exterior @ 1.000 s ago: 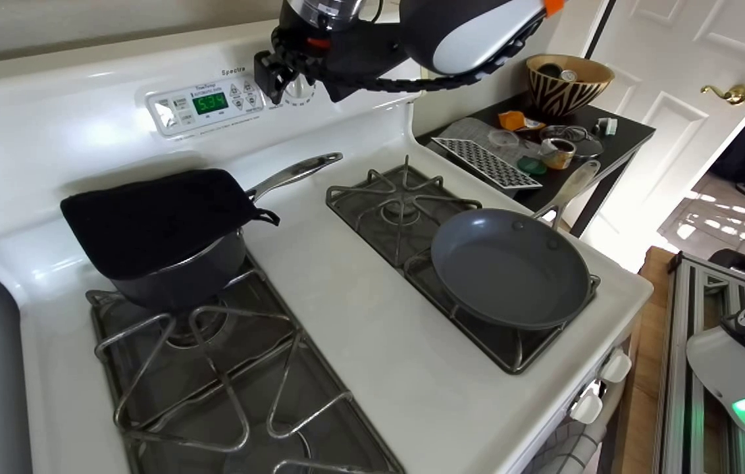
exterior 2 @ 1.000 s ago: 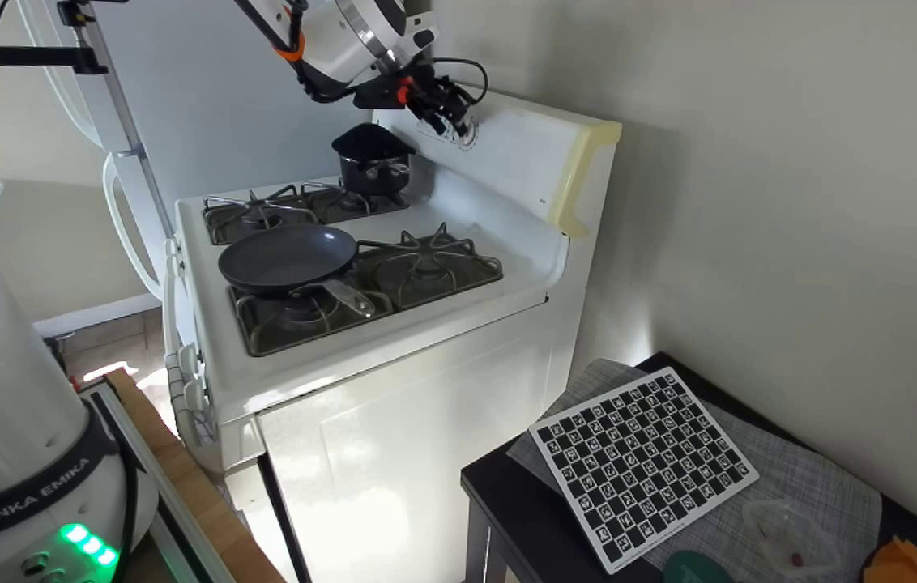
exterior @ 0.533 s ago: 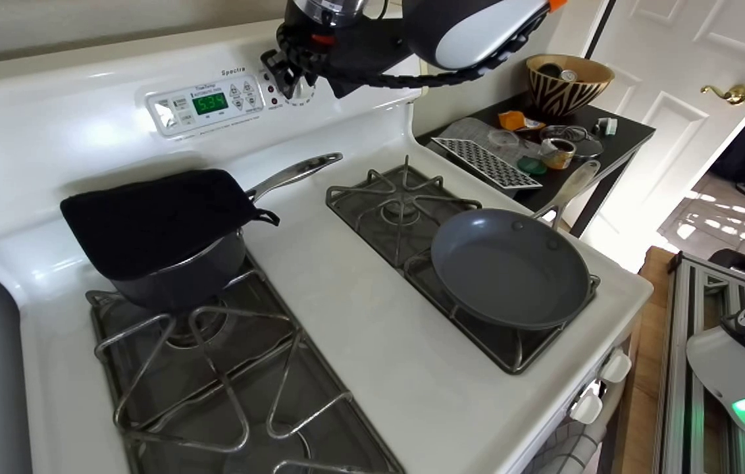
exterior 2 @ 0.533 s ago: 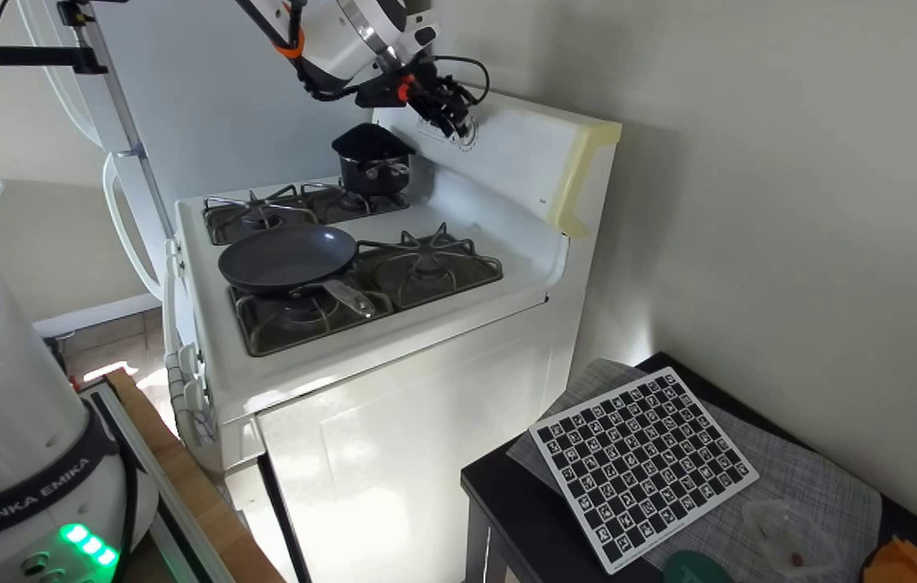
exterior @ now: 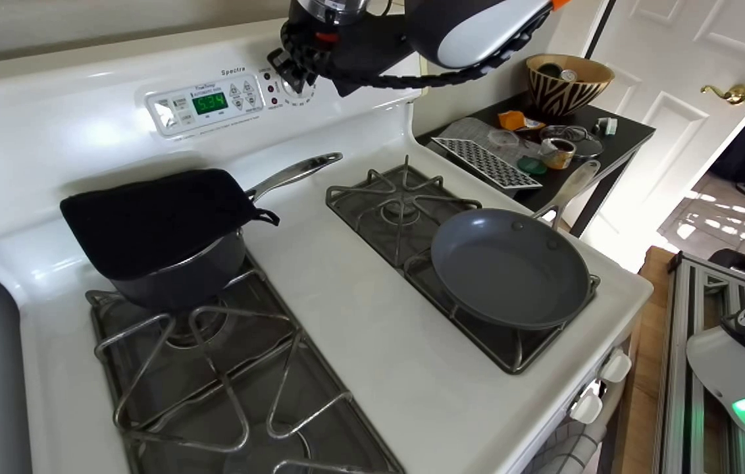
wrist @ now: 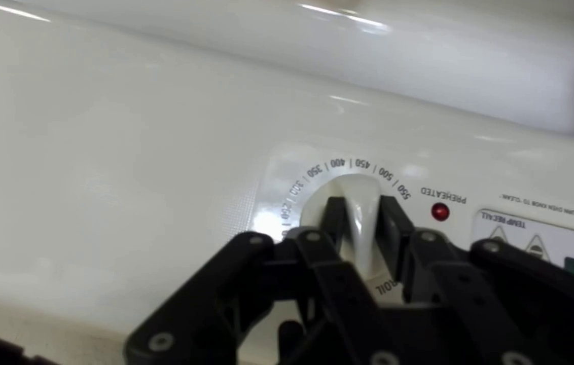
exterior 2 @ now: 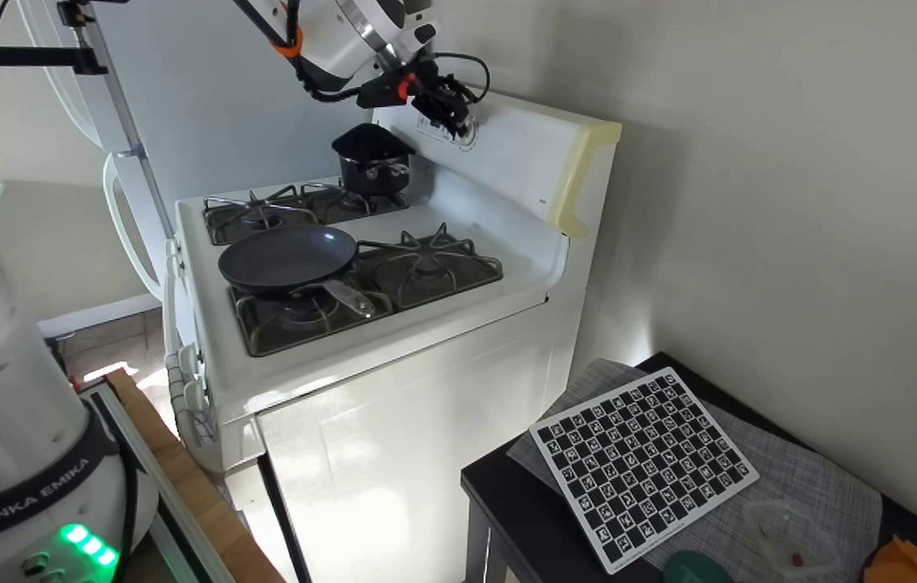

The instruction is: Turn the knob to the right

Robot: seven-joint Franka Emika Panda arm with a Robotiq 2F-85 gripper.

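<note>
Because the knob (wrist: 362,218) has a thin ridge (wrist: 363,233), our gripper (wrist: 363,213) pinches it, nearly closed, one pad (wrist: 335,215) each side, so we can twist. The knob sits on the back of the stove (exterior: 346,289), well apart from the nearest corner of the black table (exterior 2: 499,483).

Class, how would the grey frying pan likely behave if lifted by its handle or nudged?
The frying pan is probably stiff, its outline smoothly round. Lifted by the handle, it may tip, since its wide body lies all at one end. Nudged, it might catch on the open-barred grate.
</note>
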